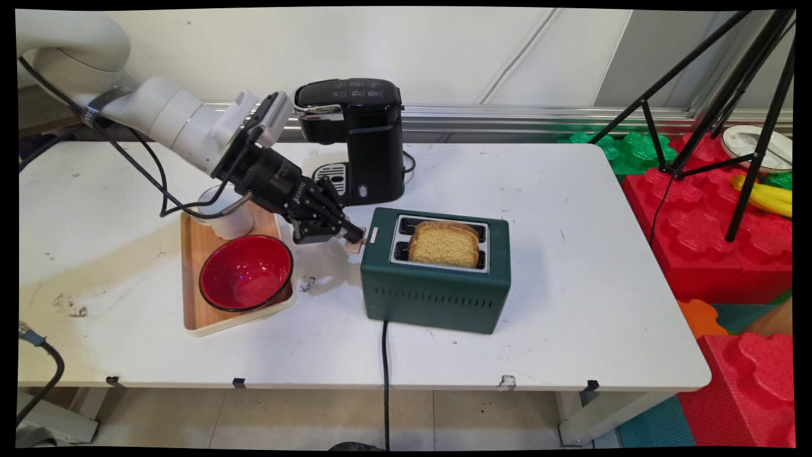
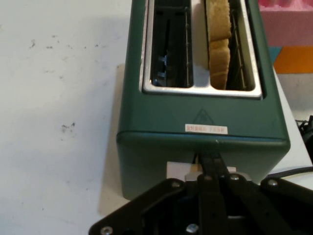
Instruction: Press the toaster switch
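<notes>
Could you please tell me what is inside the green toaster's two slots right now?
In the toaster, one slot holds bread standing above the rim; the hand view shows the other slot empty. The bread's lower part is hidden inside.

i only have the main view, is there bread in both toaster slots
Observer: No. The hand view shows bread in one slot only; the toaster's other slot is empty.
Operator: is the pincer open
Observer: No, the pincer is shut, its tips at the lever on the toaster's end.
Operator: any markings by it
Observer: A triangle mark is pressed into the top, above a small label.
</notes>
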Motion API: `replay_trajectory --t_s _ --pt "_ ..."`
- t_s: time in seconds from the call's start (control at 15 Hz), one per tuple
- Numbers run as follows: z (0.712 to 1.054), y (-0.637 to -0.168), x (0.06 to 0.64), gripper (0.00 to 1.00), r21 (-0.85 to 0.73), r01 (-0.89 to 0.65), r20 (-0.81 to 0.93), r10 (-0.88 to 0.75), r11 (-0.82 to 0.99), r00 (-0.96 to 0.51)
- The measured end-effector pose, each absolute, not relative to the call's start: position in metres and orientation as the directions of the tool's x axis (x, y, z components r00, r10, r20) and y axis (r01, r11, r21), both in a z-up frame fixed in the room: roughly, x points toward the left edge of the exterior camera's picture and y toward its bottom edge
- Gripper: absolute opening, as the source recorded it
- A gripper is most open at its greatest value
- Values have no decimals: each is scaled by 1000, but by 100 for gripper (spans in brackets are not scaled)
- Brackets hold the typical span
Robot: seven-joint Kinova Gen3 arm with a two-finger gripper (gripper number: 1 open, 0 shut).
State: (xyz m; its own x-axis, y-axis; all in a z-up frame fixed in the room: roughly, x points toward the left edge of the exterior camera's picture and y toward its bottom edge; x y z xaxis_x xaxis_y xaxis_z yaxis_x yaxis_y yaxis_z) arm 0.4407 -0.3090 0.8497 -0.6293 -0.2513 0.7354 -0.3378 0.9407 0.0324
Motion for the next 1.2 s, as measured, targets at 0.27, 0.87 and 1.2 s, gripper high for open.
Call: replay_trajectory --t_s 0.27,0.87,1.2 --pt "842 -311 439 0 35 -344 726 -260 938 -636" --pt "822 -315 439 0 46 -362 702 -288 931 -651" --pt "816 -316 439 0 51 -367 696 -297 929 -654"
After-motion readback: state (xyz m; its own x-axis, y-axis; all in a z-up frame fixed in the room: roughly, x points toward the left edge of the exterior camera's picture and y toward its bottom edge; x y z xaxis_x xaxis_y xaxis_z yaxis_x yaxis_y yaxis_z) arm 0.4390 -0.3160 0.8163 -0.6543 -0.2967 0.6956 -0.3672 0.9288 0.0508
